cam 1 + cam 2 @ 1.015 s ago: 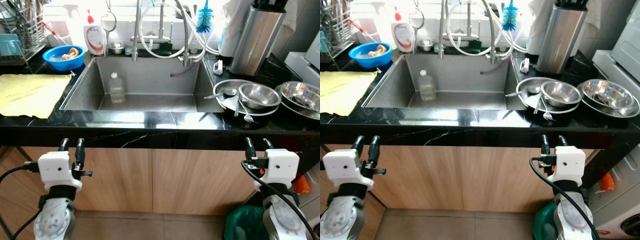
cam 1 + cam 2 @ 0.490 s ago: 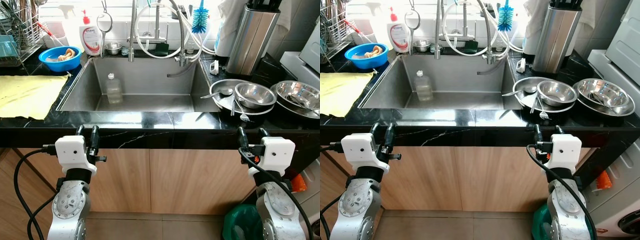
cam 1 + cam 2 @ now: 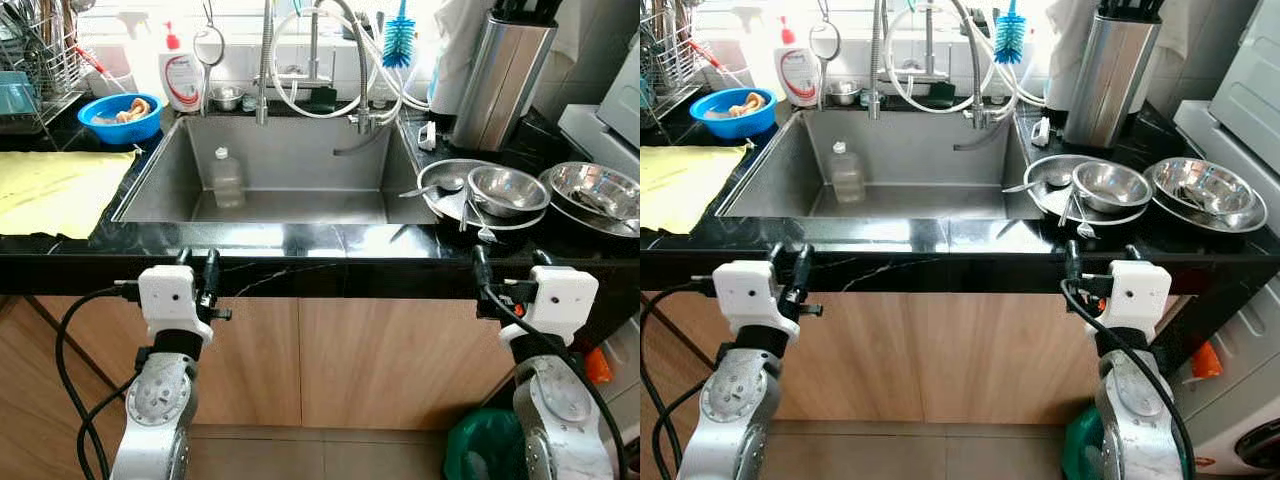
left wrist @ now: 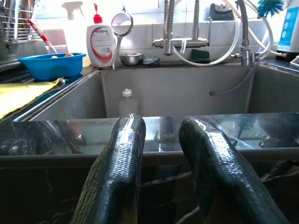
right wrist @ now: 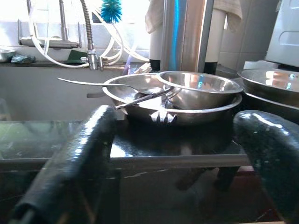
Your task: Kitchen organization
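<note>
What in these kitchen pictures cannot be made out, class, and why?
- Dish rack: cut off by the left eye view's edge.
- Blue bowl: contents too small to name.
- Knife block: top cut off in the right eye view.
- Soap bottle: label print too small to read in the left wrist view.

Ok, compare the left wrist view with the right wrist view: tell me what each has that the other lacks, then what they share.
Left wrist view alone: a blue bowl, a yellow cloth, a soap bottle, a hanging strainer and a small bottle standing in the sink.

Right wrist view alone: a steel bowl and spoon in a steel pan, a second pan and a tall steel canister.

Both: the faucet, white hoses, blue brush and black counter edge.
</note>
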Robot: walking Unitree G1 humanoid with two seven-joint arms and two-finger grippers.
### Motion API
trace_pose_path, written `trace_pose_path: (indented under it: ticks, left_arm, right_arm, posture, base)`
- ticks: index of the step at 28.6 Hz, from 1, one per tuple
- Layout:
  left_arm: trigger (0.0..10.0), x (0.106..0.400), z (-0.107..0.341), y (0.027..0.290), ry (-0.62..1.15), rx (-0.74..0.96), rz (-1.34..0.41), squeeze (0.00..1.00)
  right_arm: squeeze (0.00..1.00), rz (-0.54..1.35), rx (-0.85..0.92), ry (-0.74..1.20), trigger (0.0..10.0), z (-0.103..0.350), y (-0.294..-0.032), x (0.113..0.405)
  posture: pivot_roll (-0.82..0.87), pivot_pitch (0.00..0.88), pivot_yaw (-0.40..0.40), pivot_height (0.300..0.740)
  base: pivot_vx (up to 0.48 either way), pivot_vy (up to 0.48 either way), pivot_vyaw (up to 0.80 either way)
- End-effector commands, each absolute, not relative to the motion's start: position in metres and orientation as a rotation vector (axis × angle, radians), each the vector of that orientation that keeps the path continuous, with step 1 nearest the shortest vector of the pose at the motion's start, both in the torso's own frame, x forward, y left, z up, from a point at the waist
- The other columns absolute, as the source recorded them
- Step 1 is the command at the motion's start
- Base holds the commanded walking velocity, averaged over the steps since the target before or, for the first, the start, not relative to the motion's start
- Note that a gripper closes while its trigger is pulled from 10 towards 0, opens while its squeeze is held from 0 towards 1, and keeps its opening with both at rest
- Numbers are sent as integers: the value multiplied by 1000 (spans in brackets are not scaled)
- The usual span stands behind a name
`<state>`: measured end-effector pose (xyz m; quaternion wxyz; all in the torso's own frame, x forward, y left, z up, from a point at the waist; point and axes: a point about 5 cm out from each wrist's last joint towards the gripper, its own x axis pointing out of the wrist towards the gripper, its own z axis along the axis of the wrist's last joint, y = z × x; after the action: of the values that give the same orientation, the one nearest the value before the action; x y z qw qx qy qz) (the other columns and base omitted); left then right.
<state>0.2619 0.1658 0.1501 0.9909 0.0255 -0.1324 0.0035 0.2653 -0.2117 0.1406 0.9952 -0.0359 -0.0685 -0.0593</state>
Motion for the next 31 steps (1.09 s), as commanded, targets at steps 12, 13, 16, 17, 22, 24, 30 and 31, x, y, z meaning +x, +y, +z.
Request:
trace_pose_path:
  ticks: [12,13,16,17,22,24,30,31]
  left_arm:
    - [10000,267,149,158,-267,63,-39,0]
    - [10000,267,149,158,-266,63,-40,0]
    - [10000,267,147,159,-258,71,-42,0]
    - [10000,267,147,159,-258,71,-42,0]
    - [10000,267,145,159,-247,76,-48,0]
    - [10000,267,144,157,-237,99,-63,0]
    - [10000,267,144,156,-233,94,-67,0]
    - [10000,267,144,156,-232,94,-67,0]
  right_arm:
    - [0,-140,-65,-127,10000,144,-218,277]
    - [0,-152,-53,-116,10000,143,-219,279]
    - [0,-172,-3,-105,10000,143,-219,281]
    - [0,-172,-3,-105,10000,143,-219,281]
    - [0,-188,14,-67,10000,139,-221,284]
    - [0,-189,14,-47,10000,137,-222,285]
    - [0,-195,-7,-16,10000,136,-225,289]
    - [0,-196,-13,-13,10000,136,-225,290]
  posture:
    - [-112,0,0,740]
    - [-107,0,2,740]
    - [-103,0,3,740]
    - [-103,0,3,740]
    - [-104,0,3,740]
    - [-101,0,2,740]
    - [-99,0,2,740]
    - [-99,0,2,740]
  base:
    - [0,0,0]
    - [0,0,0]
    - [0,0,0]
    - [0,0,0]
    - [0,0,0]
    - [0,0,0]
    - [0,0,0]
    - [0,0,0]
